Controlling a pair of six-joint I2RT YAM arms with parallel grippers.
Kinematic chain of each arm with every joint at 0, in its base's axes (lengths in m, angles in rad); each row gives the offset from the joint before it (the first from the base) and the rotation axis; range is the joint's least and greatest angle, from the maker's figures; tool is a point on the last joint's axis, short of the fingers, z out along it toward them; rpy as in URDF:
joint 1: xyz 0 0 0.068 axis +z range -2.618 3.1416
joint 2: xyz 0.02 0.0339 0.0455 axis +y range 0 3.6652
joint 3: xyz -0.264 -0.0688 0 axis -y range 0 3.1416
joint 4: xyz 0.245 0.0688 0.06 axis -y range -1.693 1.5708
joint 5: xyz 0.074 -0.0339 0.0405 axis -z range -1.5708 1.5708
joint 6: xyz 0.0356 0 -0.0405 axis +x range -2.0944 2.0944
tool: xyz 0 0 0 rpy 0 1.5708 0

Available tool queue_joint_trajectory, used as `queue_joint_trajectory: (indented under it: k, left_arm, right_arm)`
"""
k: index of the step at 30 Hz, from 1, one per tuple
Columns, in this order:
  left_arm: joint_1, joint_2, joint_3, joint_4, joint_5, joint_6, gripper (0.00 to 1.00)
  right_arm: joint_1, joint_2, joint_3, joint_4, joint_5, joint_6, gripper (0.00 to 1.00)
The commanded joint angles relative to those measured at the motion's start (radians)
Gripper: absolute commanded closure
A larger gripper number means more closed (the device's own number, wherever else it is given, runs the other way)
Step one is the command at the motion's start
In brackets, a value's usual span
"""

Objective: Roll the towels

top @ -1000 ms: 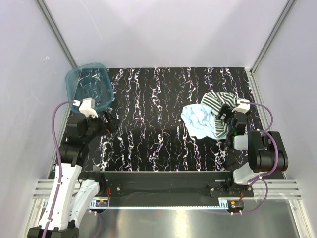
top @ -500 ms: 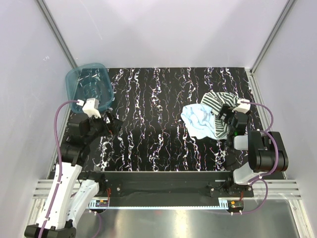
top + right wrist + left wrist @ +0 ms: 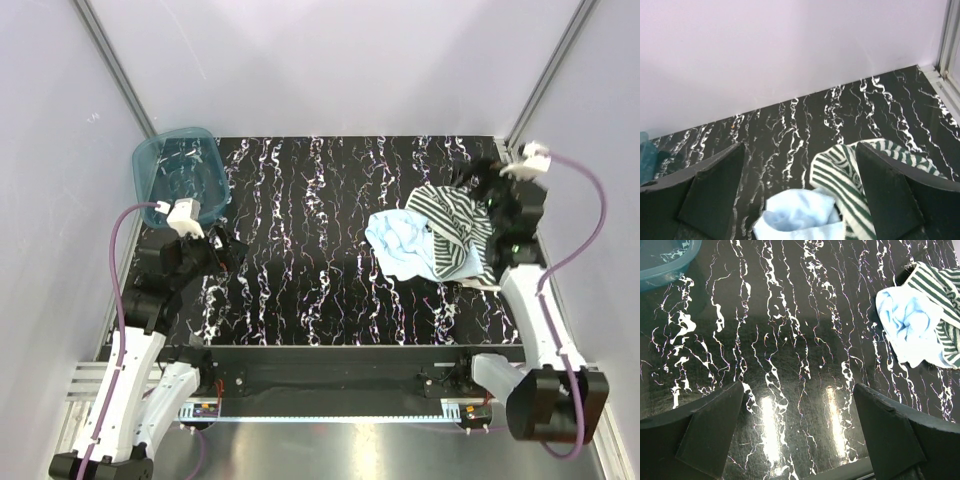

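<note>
Two crumpled towels lie together on the right half of the black marbled table. The pale blue towel (image 3: 403, 246) (image 3: 910, 325) (image 3: 800, 220) is bunched on the left. The green-and-white striped towel (image 3: 457, 227) (image 3: 940, 295) (image 3: 852, 175) lies partly over its right side. My right gripper (image 3: 480, 185) (image 3: 800, 150) hangs open above the far edge of the pile, touching neither towel. Over bare table at the left, my left gripper (image 3: 228, 250) (image 3: 797, 390) is open and empty, far from the towels.
A translucent teal basin (image 3: 180, 175) (image 3: 665, 260) sits at the far left corner of the table. White walls enclose the back and sides. A metal frame rail (image 3: 950, 55) runs along the right edge next to my right arm.
My right arm has lifted and swung back toward the far right corner, uncovering the striped towel. My left gripper shifted slightly to the right early on, then stayed put. The towels have not moved.
</note>
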State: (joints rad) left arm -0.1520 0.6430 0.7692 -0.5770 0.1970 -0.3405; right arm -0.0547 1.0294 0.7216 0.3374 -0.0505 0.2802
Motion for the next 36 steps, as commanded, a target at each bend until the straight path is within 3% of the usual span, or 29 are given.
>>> queue_joint_trajectory:
  k: [1,3,6,16,18,22,27,31,36]
  left_arm:
    - [-0.004,-0.006,-0.007,0.037,-0.007,-0.003,0.01]
    - [-0.004,-0.006,-0.007,0.039,-0.004,-0.005,0.01]
    - [-0.004,-0.003,-0.008,0.040,0.002,-0.005,0.01]
    - [-0.011,0.056,0.008,0.032,0.016,0.001,0.01]
    - [-0.046,0.145,0.031,0.023,0.012,-0.008,0.01]
    - [-0.194,0.289,0.135,0.043,-0.080,-0.043,0.01]
    - [-0.346,0.481,0.243,0.117,-0.139,-0.074,0.01]
    - [-0.417,0.747,0.378,0.152,-0.151,-0.080,0.01]
    - [-0.501,1.013,0.658,0.151,-0.136,-0.075,0.01]
  right_arm:
    - [0.041,0.095,0.252,-0.608,-0.008,0.096,0.00]
    - [0.111,0.173,0.363,-0.768,0.023,0.077,0.00]
    - [0.272,0.231,0.427,-0.865,0.124,0.071,0.00]
    - [0.270,0.412,0.495,-0.994,0.354,0.148,0.00]
    - [0.230,0.457,0.519,-1.034,0.353,0.168,0.01]
    - [0.032,0.558,0.474,-0.977,0.166,0.195,0.03]
    - [0.029,0.658,0.513,-0.956,0.215,0.177,0.01]
    - [0.029,0.762,0.564,-0.922,0.195,0.152,0.00]
    - [0.024,0.843,0.601,-0.890,0.215,0.120,0.03]
